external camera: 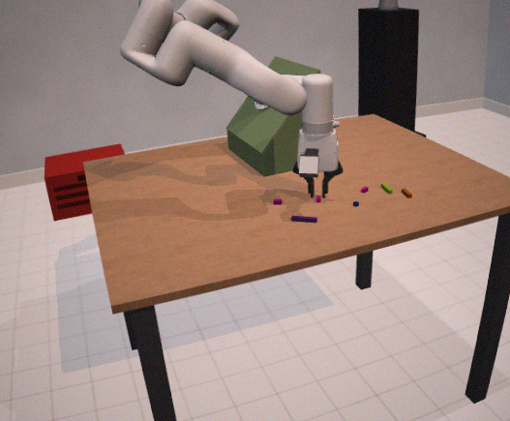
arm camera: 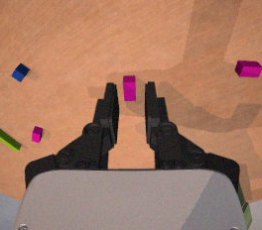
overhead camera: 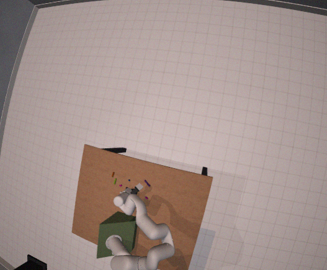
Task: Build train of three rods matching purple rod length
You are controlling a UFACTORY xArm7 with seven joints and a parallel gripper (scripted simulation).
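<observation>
Purple rod (overhead camera: pixel 147 183) (external camera: pixel 304 219) is lying flat on the brown wooden worktop (overhead camera: pixel 92 205) (external camera: pixel 206 257) (arm camera: pixel 71 30), just below centre in the exterior shot; wrist cam doesn't catch it. Jaws (overhead camera: pixel 132 190) (external camera: pixel 317 195) are pointing down, partly open with nothing gripped; their gap lines up with the middle magenta rod (external camera: pixel 318 198) (arm camera: pixel 129 88), which shows upper centre in the wrist shot, and the top view hides that one.

Second magenta rod (overhead camera: pixel 146 197) (external camera: pixel 277 201) (arm camera: pixel 248 68) is upper right on the wrist cam, well apart from the middle one; third magenta rod (overhead camera: pixel 120 185) (external camera: pixel 364 190) (arm camera: pixel 37 134) is over at the left, near the lime rod (overhead camera: pixel 115 181) (external camera: pixel 386 188) (arm camera: pixel 4 138); blue rod (overhead camera: pixel 129 180) (external camera: pixel 356 203) (arm camera: pixel 20 72) sits upper left there. Orange rod (overhead camera: pixel 113 174) (external camera: pixel 406 193) is the rightmost one in the exterior shot, near the lime; all of them lie apart, so no train so far, folks.
</observation>
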